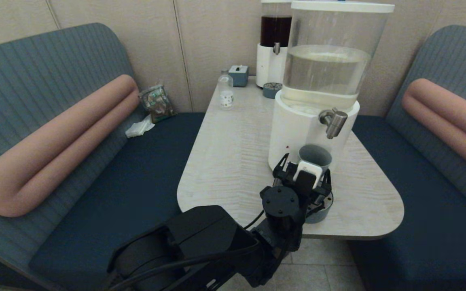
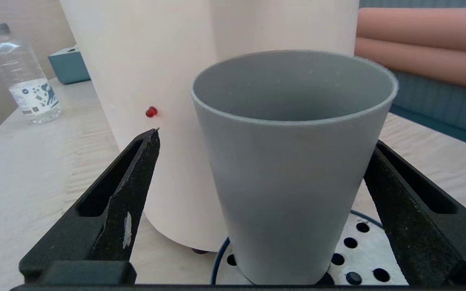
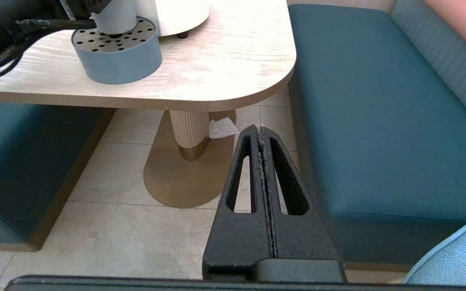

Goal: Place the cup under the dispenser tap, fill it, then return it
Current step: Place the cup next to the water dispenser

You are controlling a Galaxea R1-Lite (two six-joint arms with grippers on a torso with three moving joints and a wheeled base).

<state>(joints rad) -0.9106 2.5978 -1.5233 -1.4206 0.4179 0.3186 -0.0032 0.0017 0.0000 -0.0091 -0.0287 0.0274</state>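
**Cup parked on the drip tray, left jaws spread around it**

On the worktop [image 1: 233, 161] in the head view, the cup [image 1: 316, 157] stood upright on the round drip tray [image 1: 323, 210], right in front of the big white-based dispenser [image 1: 297, 129]. The dispenser tap [image 1: 333, 121] hung above it, a bit toward the robot's right of the rim. The left gripper [image 1: 302, 173] sat at the cup's near side, arm reaching in from below. Further back you could spot a small clear bottle [image 1: 225, 89] and the dark-liquid dispenser [image 1: 274, 44].

From the left wrist view, the cup [image 2: 293, 161] filled the middle, base on the perforated steel top [image 2: 358, 246]. The jaws were spread wide on either side; one finger [image 2: 128, 202] clearly stood off the cup, and the other looked very close to the wall, contact hard to call.

From the right wrist view, the right gripper [image 3: 262, 133] hung low off the worktop's corner, over the floor [image 3: 115, 218], jaws pressed fully together on nothing.
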